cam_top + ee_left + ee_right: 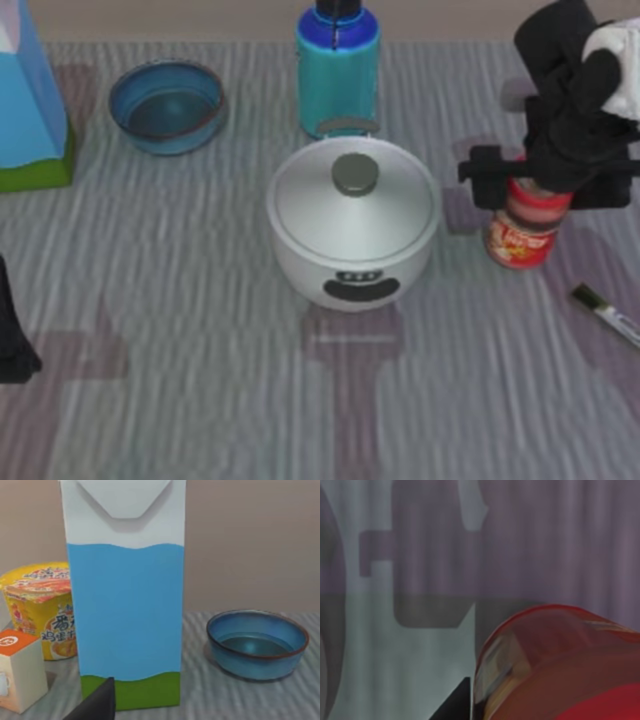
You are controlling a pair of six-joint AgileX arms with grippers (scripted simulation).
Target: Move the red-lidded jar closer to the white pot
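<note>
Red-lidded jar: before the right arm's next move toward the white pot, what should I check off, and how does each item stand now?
1. Right gripper is over the red-lidded jar: ok, it sits right at the jar's top on the table's right side.
2. Firm hold on the jar: cannot tell, the gripper hides the lid.
3. Jar upright: ok in the top view.
4. Bare table between the jar and the white pot: ok, nothing lies in the gap.
5. Marker pen out of the way: ok, it lies on the far side from the pot.
6. Left gripper away: ok, parked at the left edge.
</note>
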